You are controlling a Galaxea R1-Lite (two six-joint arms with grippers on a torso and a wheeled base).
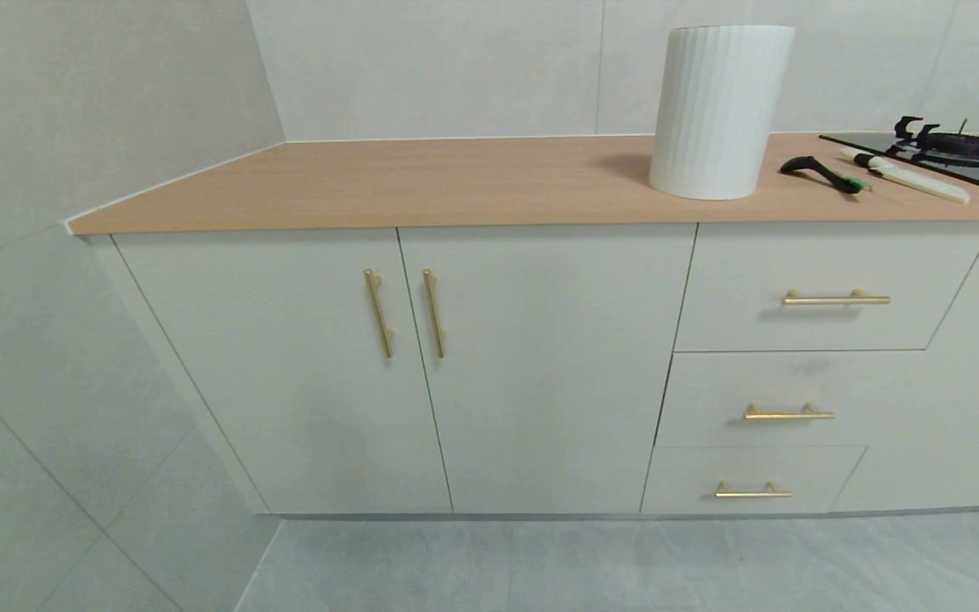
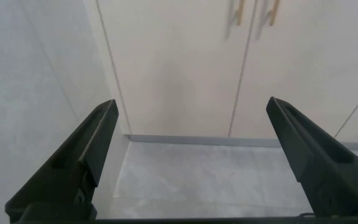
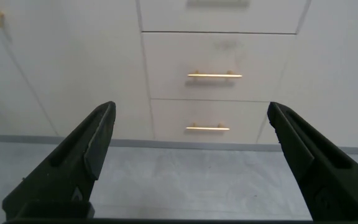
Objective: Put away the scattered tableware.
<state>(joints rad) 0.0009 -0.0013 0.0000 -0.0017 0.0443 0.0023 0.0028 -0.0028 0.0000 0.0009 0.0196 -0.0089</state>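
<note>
On the wooden countertop (image 1: 421, 183), at its right end, lie a black-handled utensil (image 1: 821, 172) and a white-bladed knife (image 1: 906, 177), beside a tall white ribbed container (image 1: 717, 110). My left gripper (image 2: 191, 112) hangs low and open, facing the base of the white cabinet doors (image 2: 179, 62) above the floor. My right gripper (image 3: 191, 115) is open too, low in front of the lower drawers (image 3: 215, 65). Neither holds anything.
A black gas hob (image 1: 961, 149) sits at the counter's far right. Two cabinet doors with gold handles (image 1: 379, 312) stand shut on the left, and three drawers (image 1: 829, 289) with gold handles on the right. A tiled wall (image 1: 48, 255) closes the left side.
</note>
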